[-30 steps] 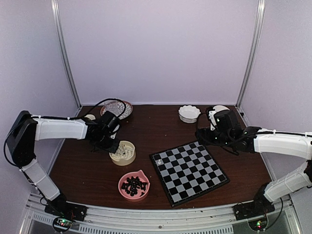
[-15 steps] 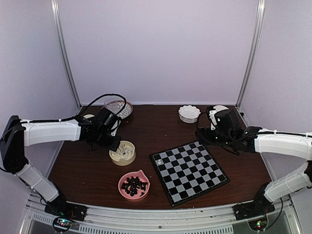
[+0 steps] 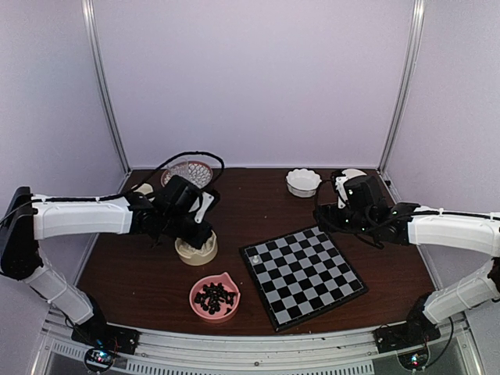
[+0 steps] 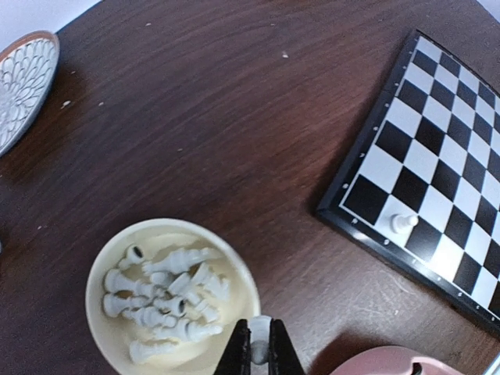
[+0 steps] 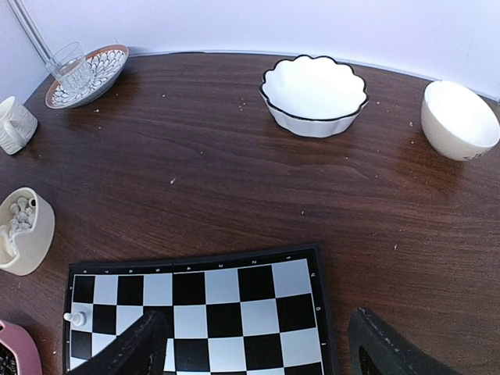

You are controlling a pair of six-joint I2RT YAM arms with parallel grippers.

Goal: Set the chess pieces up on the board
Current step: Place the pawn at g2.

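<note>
Gripper, left (image 4: 258, 344): jaws pinched on what looks like a white chessman (image 4: 260, 332), left of chessboard (image 4: 422, 133). Gripper, right (image 5: 258, 344): jaws wide, empty, at chessboard's far edge.

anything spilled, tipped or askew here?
Nothing spilled. The board lies turned against the table edge, with one white pawn upright on it. Other white pieces lie jumbled in the cream bowl, black ones in the pink bowl.
</note>
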